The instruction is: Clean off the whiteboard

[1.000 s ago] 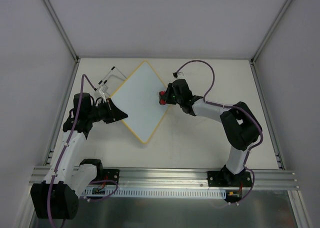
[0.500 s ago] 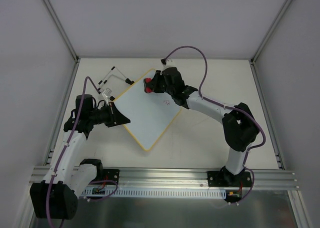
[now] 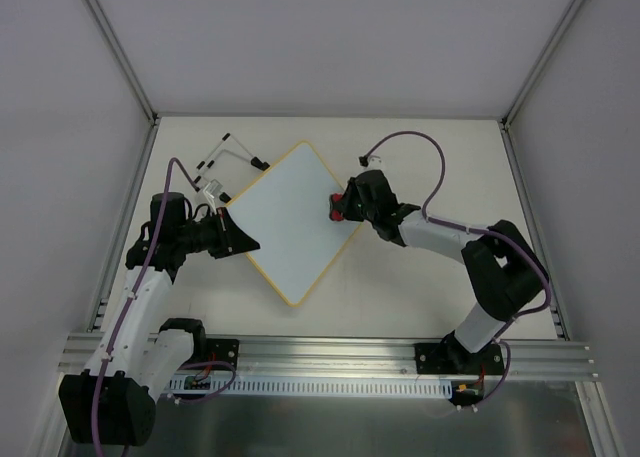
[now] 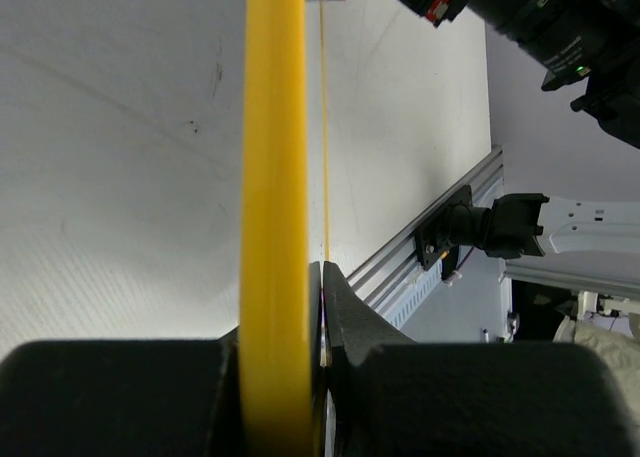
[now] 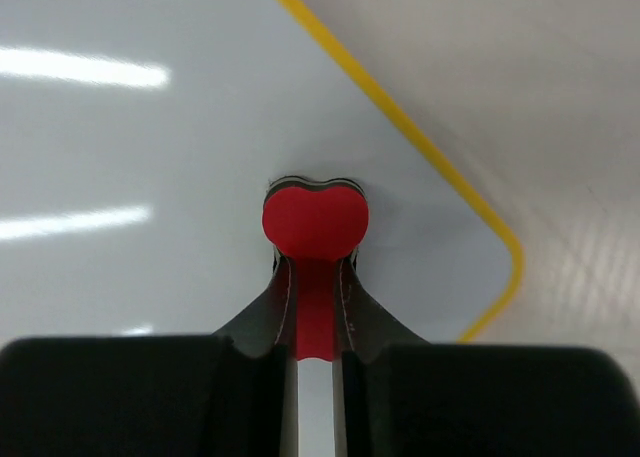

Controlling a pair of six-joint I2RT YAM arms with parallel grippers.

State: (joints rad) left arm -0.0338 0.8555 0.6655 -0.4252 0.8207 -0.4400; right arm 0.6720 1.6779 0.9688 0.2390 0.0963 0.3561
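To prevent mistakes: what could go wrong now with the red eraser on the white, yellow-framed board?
The red bow-shaped eraser in the right gripper sits near a rounded corner of the white, yellow-framed board; a stroke may slide off the edge.
The left gripper pinches only the thin frame, so the board might pivot or slip.

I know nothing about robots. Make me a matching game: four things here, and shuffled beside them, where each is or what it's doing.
1. white rectangular whiteboard with yellow frame
2. small red bow-shaped eraser
3. left gripper
4. right gripper

A. shut on the eraser
B. held up at a tilt, turned like a diamond
C. shut on the board's yellow edge
D. over the board's right corner

Pairs: 1-B, 2-D, 3-C, 4-A
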